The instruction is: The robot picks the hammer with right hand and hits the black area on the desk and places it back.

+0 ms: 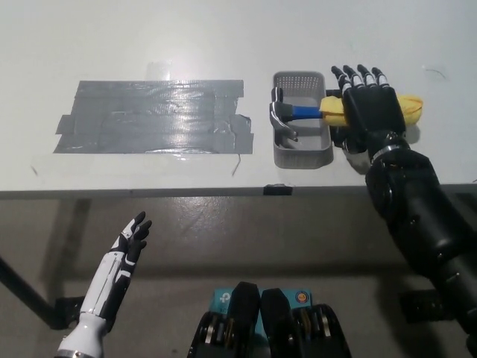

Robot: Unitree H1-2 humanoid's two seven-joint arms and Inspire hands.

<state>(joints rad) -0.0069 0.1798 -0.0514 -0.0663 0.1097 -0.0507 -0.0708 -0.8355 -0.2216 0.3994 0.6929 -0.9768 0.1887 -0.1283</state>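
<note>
Hammer (298, 113): laid across grey basket (301, 156) on counter (223, 37), yellow grip overhanging rightward. Right hand (369, 108): fingers spread above grip, nothing clasped. Closure low around grip is advised. Left hand (128, 246): idle, open, below counter edge.

right hand (367, 104) open, left hand (128, 246) apparently open

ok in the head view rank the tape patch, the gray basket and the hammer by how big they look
1. Tape patch, clearly largest.
2. Gray basket.
3. Hammer, though the right hand hides part of its yellow handle.
</note>
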